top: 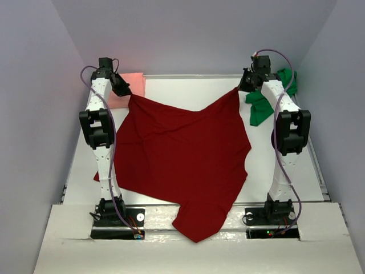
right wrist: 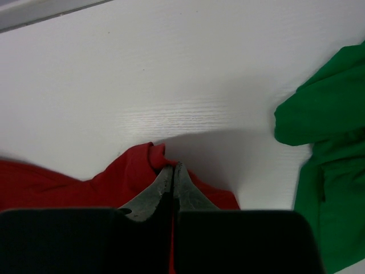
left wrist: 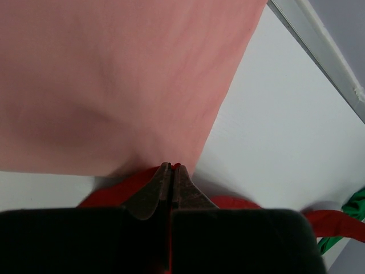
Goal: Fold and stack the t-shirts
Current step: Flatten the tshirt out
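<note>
The dark red t-shirt (top: 182, 160) hangs stretched between both arms, its lower part spilling over the table's near edge. My left gripper (top: 126, 91) is shut on one far corner of it (left wrist: 131, 181), above the salmon pink t-shirt (top: 130, 87) that lies flat at the far left (left wrist: 114, 80). At the far right, my right gripper (top: 242, 87) is shut on the other far corner (right wrist: 137, 171). The bright green t-shirt (top: 263, 105) lies crumpled under the right arm (right wrist: 328, 165).
The white table (top: 188, 88) has raised rails along its far edge (left wrist: 319, 40) and its right side (top: 319, 165). Grey walls close in on three sides. Both arm bases (top: 117, 214) stand at the near edge.
</note>
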Robot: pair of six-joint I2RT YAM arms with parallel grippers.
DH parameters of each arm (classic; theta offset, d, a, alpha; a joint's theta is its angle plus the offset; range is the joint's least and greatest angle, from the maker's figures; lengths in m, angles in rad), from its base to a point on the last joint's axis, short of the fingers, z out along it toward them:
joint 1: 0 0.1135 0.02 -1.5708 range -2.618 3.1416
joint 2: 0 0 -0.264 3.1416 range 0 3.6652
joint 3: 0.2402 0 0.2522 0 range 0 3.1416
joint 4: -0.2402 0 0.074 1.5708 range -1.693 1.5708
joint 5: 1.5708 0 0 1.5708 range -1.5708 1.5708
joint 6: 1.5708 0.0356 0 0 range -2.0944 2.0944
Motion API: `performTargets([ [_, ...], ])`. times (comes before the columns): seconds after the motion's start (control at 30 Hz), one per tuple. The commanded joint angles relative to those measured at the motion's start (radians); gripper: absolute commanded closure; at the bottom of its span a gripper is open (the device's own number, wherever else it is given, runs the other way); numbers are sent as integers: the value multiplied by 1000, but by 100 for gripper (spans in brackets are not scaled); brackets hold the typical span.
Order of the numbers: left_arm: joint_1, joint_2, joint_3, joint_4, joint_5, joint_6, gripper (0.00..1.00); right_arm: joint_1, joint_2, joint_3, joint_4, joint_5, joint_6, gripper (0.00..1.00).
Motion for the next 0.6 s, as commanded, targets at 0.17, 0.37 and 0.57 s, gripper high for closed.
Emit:
performTargets([
  [0.17,4,-77,-65,27,64,4,100,-8,-159,-90,-16,-187,99,100],
  [0.37,4,-71,-34,-30,52,32,100,-8,-204,-142,-56,-253,106,100],
  [0.57,9,-90,-32,-49,33,41,100,-8,-281,-228,-73,-270,106,100],
])
